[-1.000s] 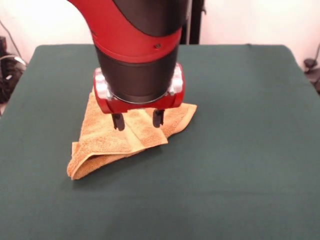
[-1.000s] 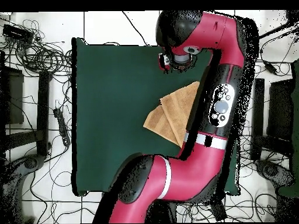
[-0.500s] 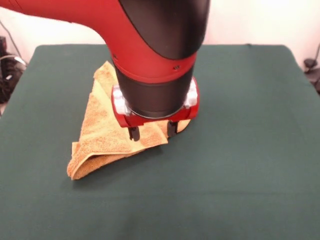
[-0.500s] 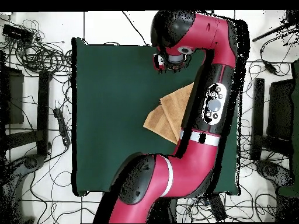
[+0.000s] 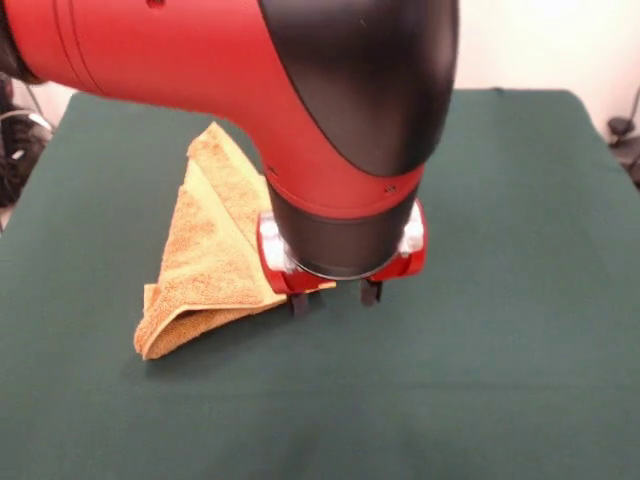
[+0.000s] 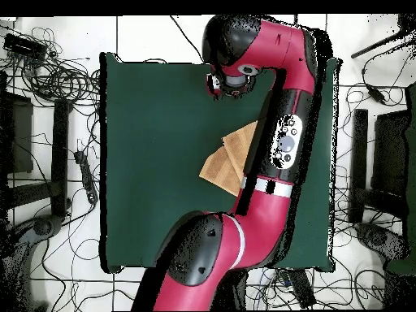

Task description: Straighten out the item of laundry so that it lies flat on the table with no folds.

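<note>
One towel (image 5: 215,255) is what you have, orange-tan and folded into a rough triangle with layers doubled over, lying left of centre on the green tabletop (image 5: 500,350); its peak points to about 12 o'clock and its thick folded corner to about 7 o'clock in the front view. At the towel's 4 o'clock corner you see the end effector (image 5: 332,297), its two dark fingers spread apart, the left one at the cloth's edge, the right one over bare tabletop. The red and black arm (image 5: 300,110) covers the towel's right part.
</note>
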